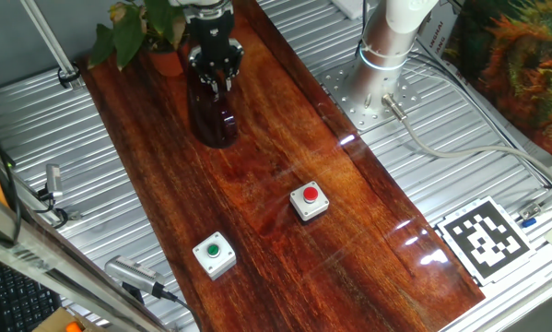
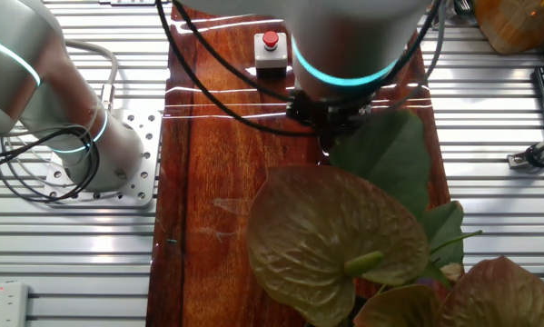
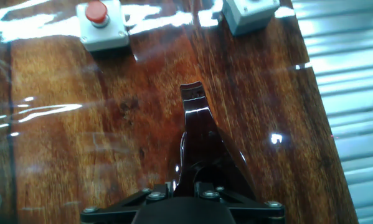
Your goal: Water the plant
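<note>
The plant (image 1: 128, 26), with broad green leaves, stands in a small terracotta pot (image 1: 168, 61) at the far end of the wooden board (image 1: 285, 148). Its big leaves fill the front of the other fixed view (image 2: 335, 236). A dark red translucent vessel (image 1: 213, 120) stands upright on the board just beside the pot. My gripper (image 1: 217, 76) is at the vessel's top, with a finger on each side, shut on it. In the hand view the vessel (image 3: 198, 134) runs out from between my fingers (image 3: 154, 196) towards the board.
A red button box (image 1: 309, 201) and a green button box (image 1: 215, 254) sit on the board nearer the front. The arm's base (image 1: 386, 55) stands to the right of the board. A printed orange-green picture (image 1: 524, 55) and a marker tag (image 1: 486, 238) lie at the right.
</note>
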`<state>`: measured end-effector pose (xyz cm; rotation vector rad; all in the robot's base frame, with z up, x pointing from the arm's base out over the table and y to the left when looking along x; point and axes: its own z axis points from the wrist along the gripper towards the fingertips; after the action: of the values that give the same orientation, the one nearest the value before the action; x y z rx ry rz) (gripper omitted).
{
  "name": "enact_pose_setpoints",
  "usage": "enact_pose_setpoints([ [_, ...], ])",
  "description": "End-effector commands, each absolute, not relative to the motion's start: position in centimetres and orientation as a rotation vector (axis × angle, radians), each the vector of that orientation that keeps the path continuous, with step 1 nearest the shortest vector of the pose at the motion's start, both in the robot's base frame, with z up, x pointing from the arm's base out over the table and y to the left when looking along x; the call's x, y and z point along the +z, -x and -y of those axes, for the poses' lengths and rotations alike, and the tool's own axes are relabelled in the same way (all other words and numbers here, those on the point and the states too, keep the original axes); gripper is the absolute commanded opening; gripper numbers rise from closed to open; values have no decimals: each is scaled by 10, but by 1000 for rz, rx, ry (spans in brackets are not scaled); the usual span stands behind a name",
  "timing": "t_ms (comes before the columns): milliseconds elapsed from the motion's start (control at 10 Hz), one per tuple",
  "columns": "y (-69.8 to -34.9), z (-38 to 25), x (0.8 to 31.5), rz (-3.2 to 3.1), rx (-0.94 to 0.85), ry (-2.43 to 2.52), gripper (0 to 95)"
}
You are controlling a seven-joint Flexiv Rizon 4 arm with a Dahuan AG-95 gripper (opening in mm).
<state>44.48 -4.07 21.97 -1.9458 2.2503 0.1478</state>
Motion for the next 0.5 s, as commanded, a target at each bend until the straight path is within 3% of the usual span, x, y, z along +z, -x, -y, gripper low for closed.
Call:
enact_pose_setpoints([
  [100,-444,41,220,-2247,138,1960,0],
  [500,-444,41,220,-2323,78,1973,0],
])
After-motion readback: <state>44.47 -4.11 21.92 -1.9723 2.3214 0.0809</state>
